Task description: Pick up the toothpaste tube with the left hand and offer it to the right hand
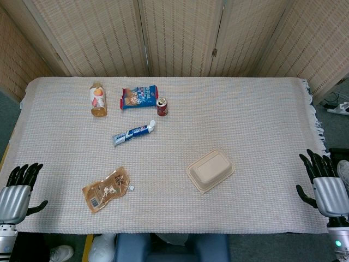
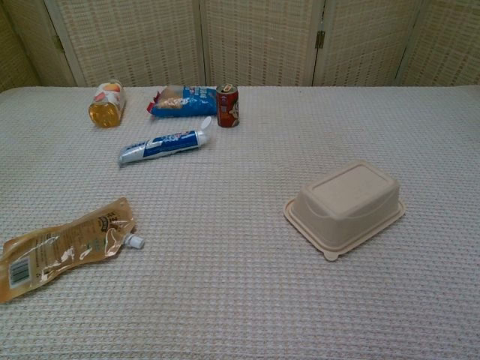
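Observation:
The blue and white toothpaste tube (image 1: pixel 134 132) (image 2: pixel 166 143) lies flat on the cloth-covered table, left of centre, its white cap pointing toward the red can. My left hand (image 1: pixel 16 194) hovers at the table's near left corner, well short of the tube, fingers spread and holding nothing. At the near right edge my right hand (image 1: pixel 325 183) is likewise open and empty. Neither hand appears in the chest view.
An orange juice bottle (image 1: pixel 97 100), a blue snack bag (image 1: pixel 138 96) and a red can (image 1: pixel 162 106) lie beyond the tube. A tan spouted pouch (image 1: pixel 107 189) rests near the front left. A beige lidded food box (image 1: pixel 210 170) sits right of centre.

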Controlling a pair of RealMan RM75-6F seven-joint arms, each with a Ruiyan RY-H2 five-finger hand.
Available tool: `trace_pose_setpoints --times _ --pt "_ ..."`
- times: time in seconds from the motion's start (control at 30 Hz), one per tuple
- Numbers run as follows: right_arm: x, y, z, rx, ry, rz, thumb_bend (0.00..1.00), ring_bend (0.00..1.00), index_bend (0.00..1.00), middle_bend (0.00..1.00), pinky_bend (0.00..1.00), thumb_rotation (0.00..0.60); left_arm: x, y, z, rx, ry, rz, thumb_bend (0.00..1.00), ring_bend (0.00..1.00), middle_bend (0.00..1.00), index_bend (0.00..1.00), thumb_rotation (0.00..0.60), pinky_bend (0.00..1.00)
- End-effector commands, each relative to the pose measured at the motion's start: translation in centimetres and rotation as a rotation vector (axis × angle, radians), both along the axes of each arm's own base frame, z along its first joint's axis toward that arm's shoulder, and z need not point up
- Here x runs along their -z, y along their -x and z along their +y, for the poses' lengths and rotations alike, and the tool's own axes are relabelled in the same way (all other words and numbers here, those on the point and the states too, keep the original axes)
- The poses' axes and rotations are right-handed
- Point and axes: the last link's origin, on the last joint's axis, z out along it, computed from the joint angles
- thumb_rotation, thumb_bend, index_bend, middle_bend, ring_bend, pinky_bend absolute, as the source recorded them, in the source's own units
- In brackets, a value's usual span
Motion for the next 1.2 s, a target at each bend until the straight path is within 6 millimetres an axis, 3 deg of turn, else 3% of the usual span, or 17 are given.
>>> trace_pose_setpoints --times 0.03,0.63,0.83,1.2 --pt "0.0 -0.1 -0.1 -0.005 -0.004 0.001 0.43 0.0 0.0 0.0 0.0 0.6 0.2 0.0 0.2 0.005 -0.007 0.0 0.22 0.05 0.1 0.08 0.6 0.0" --pt "-0.3 0.0 -0.1 -0.007 0.001 -0.009 0.43 0.0 0.0 0.0 0.0 0.6 0.5 -1.1 1.3 0.052 -0.003 -0.048 0.22 0.07 0.1 0.1 0.6 0.0" --pt "-0.5 -0.1 -0.2 -0.011 0.0 -0.01 0.43 0.0 0.0 0.0 0.0 0.6 0.9 -3.4 4.3 0.141 0.044 -0.101 0.22 0.08 0.1 0.11 0.6 0.0" --pt "-0.8 -0.3 0.0 -0.018 0.001 -0.014 0.43 0.0 0.0 0.0 0.0 0.6 3.2 -8.4 12.3 0.24 0.181 -0.155 0.22 0.11 0.12 0.14 0.6 0.0"
